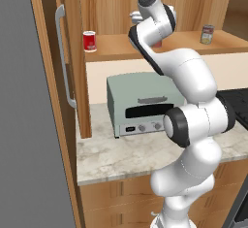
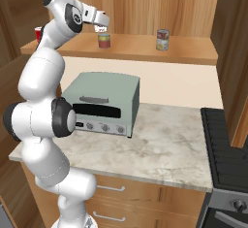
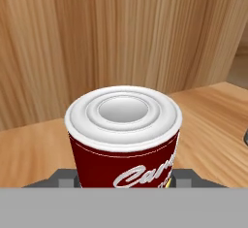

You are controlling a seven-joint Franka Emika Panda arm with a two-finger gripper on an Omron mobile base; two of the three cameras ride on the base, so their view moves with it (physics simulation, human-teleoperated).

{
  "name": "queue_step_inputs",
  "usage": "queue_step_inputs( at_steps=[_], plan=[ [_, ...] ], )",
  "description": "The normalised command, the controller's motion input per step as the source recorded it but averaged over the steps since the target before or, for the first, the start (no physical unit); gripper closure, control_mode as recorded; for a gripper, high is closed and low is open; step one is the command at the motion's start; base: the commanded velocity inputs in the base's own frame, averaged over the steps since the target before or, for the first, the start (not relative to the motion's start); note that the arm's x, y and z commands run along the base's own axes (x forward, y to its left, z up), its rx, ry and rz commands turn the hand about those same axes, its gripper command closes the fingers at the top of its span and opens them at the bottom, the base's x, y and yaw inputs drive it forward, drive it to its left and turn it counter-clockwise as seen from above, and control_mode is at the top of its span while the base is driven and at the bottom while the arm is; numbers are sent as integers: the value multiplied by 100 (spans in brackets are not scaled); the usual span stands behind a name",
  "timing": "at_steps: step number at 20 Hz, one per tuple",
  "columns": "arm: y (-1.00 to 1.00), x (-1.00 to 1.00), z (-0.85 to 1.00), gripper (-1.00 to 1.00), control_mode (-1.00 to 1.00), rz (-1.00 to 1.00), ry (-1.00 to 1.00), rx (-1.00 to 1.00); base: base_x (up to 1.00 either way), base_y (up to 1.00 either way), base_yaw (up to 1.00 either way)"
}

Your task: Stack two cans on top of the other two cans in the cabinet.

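Between the fingers [image 3: 124, 181], clamped tight, sits the dark red can [image 3: 124, 139] above a red and yellow can [image 2: 104, 41].

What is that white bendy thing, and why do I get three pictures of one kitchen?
It is a robot arm ending in a gripper. Two cameras ride behind it, left and right; the third sits on its hand. The gripper is shut on a dark red and white can, held above a red and yellow can on the cabinet shelf. Another can stands farther right, a red can at the left end. Below, a toaster oven sits on the marble counter.
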Motion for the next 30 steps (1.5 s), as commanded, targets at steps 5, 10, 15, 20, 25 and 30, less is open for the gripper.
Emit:
queue_step_inputs(
  at_steps=[5, 10, 15, 20, 25, 30],
  plan=[
    [-2, -2, -6, 100, -100, -2, 0, 1, 0, 0, 0],
    [-7, -5, -6, 100, -100, 0, 0, 4, 0, 0, 0],
    [-6, -7, -6, 100, -100, 0, 0, 5, 0, 0, 0],
    [-9, -7, -7, 100, -100, 0, 0, 4, 0, 0, 0],
    [-6, 0, -7, 100, -100, 0, 0, 0, 0, 0, 0],
    [-2, 1, -5, 100, -100, 0, 0, 0, 0, 0, 0]
  ],
)
